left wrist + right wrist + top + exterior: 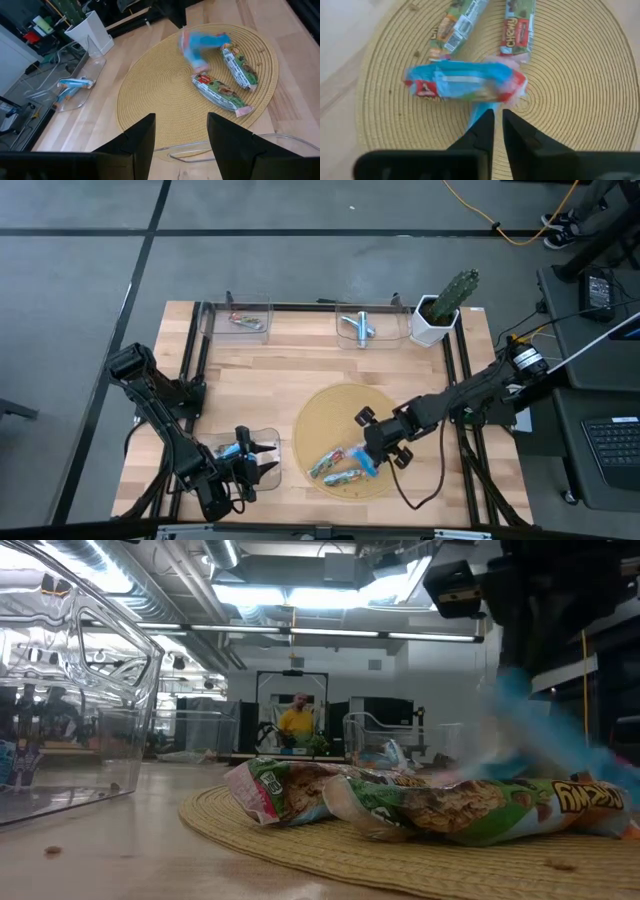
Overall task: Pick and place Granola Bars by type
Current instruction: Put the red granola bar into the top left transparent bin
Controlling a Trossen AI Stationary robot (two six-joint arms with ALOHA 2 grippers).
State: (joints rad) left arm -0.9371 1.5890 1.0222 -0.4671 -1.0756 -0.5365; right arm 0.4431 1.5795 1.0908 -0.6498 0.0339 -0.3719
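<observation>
Two green-and-red Granola Bars [220, 92] [241, 66] lie flat on the round woven mat [330, 412]. Two blue bars show blurred just above them, below my right gripper [498, 120], which points steeply down over the mat's near right part [372, 458] and is shut on one. My left gripper [182, 145] hovers open over a clear tray [262, 442] at the near left, which holds a blue bar [230, 450]. My right gripper pinches one blue bar, partly under the other, between its two fingertips. The fingers come from above, pointing down, and the bar lies across them. It hangs blurred, clear of the mat [530, 725].
Two more clear trays stand along the far edge: one [245, 320] holds a multicoloured bar, the other [360, 328] holds blue bars. A white pot with a cactus [440, 315] stands at the far right corner. A person [297, 720] sits in the room beyond.
</observation>
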